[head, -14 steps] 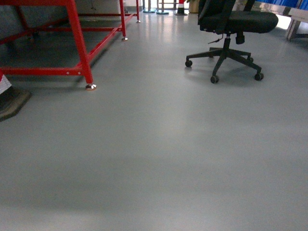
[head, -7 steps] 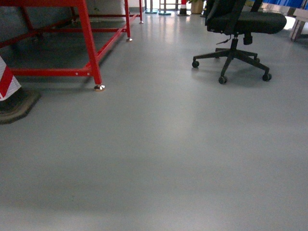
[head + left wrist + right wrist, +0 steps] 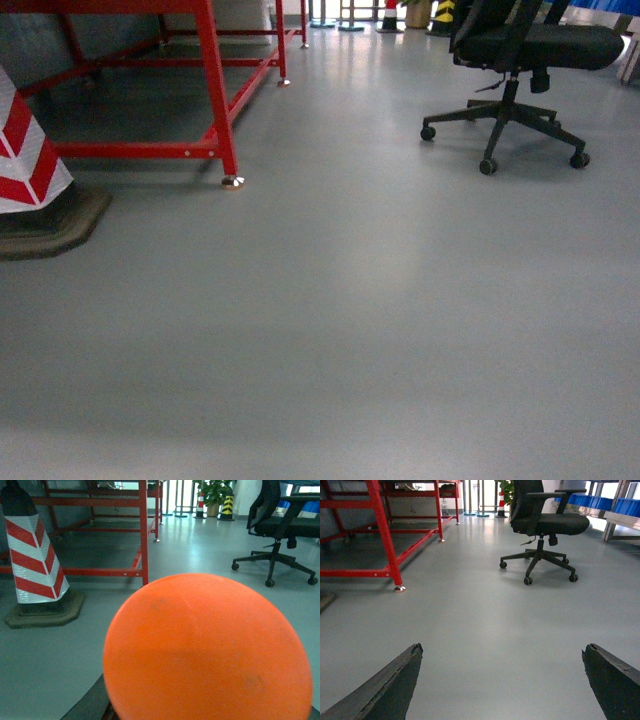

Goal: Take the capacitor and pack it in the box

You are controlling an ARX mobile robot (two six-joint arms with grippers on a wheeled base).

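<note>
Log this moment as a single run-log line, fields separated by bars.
left claw: shut on capacitor | right claw: open, empty | box: not in view | ahead: grey floor, red frame, office chair, striped cone

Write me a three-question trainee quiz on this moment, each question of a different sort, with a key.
1. True or false: the right gripper holds the capacitor.
2. Which stands nearest the red frame leg in the head view? A) striped cone B) office chair C) pink box
3. Fill in: the orange piece fills the ____ wrist view.

Key: 1 false, its fingers are spread with only floor between; 2 A; 3 left.
</note>
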